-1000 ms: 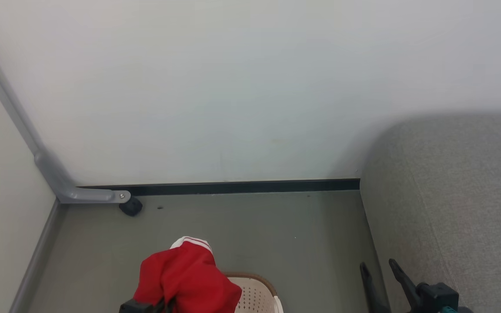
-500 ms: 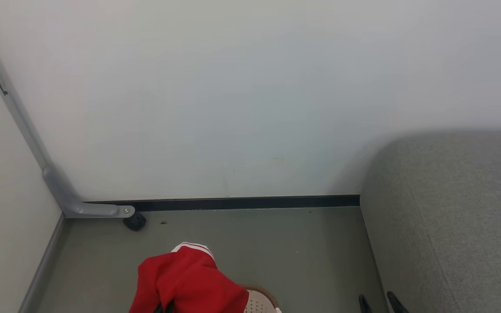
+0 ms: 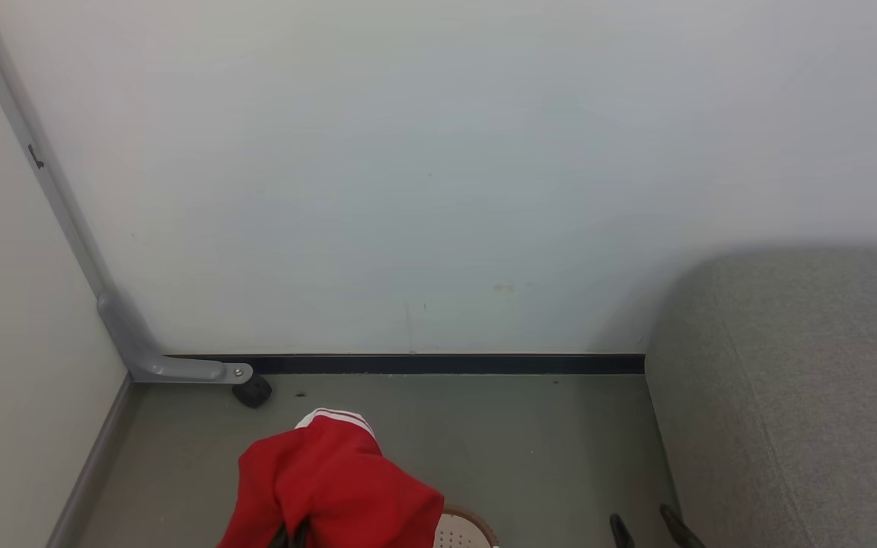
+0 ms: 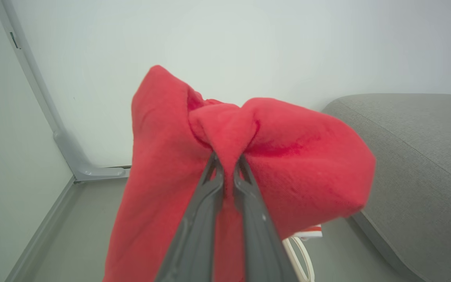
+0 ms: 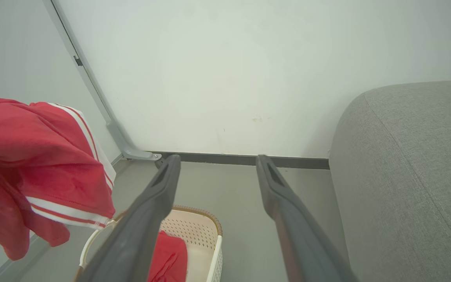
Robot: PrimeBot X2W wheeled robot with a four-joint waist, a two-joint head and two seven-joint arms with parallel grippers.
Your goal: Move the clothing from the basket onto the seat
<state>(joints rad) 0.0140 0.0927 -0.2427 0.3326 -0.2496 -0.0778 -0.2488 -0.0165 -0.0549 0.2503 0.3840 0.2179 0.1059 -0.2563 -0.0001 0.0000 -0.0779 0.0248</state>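
Observation:
My left gripper (image 4: 227,160) is shut on a red garment (image 4: 249,156) with white trim, held up in the air above the basket. In the head view that garment (image 3: 332,487) hangs at the bottom centre, hiding most of the cream basket (image 3: 463,530). The right wrist view has the lifted garment (image 5: 33,156) at the left and the basket (image 5: 194,231) below, with another red garment (image 5: 168,260) inside it. My right gripper (image 5: 217,160) is open and holds nothing; its fingertips (image 3: 621,527) peek in at the head view's bottom edge beside the grey-green seat (image 3: 804,396).
A white wall fills the back, with a dark skirting strip (image 3: 438,364) along the floor. A grey metal leg with a black caster (image 3: 253,391) stands in the left corner. Grey floor (image 3: 522,441) lies between the basket and the seat.
The head camera has tilted up, so the scene has slid down and slightly right. The red garment sits higher over the basket, and less of the right gripper shows.

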